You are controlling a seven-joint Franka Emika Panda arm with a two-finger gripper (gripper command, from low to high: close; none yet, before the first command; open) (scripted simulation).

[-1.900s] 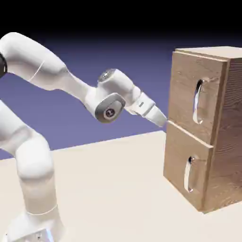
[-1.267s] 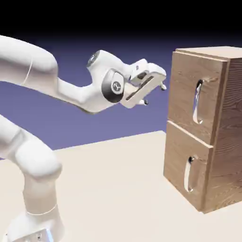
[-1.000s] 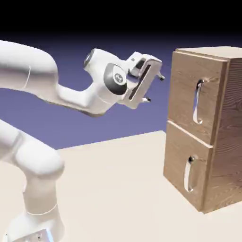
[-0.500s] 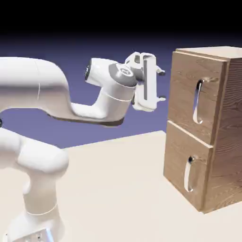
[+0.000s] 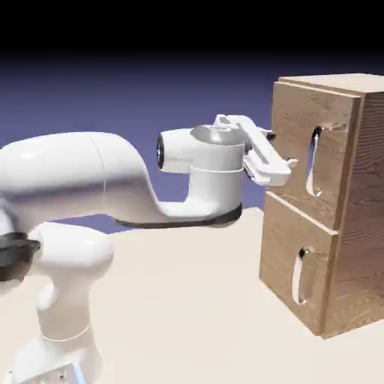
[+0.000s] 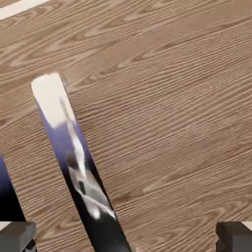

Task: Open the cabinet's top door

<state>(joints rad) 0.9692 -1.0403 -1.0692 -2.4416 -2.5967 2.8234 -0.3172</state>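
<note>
Arm, one, white [image 5: 60, 176]: the forearm runs roughly level toward the exterior view's right, its wrist upright beyond, the hand angled outward at the height of the upper handle.

Gripper, two-fingered [image 5: 282, 149]: fingers spread wide, nothing pinched; tips (small, grey) set close to the cabinet front, one higher than the other. Whether either touches the wood, I cannot tell.

Cabinet, one, light-brown wood grain [image 5: 367, 180]: upright on the pale table [image 5: 187, 300], at the exterior view's right, two doors stacked.

Top door [image 5: 289, 135]: shut, directly before the gripper. Its handle [image 6: 81, 162], a silver bar (mirror-bright, dark toward one end), slants in the hand view from upper left to the bottom edge, which it meets between the fingertips, nearer the left-hand one in that view.

Lower door [image 5: 281, 244]: likewise shut, with a matching vertical handle. Interior contents: hidden behind both doors.
</note>
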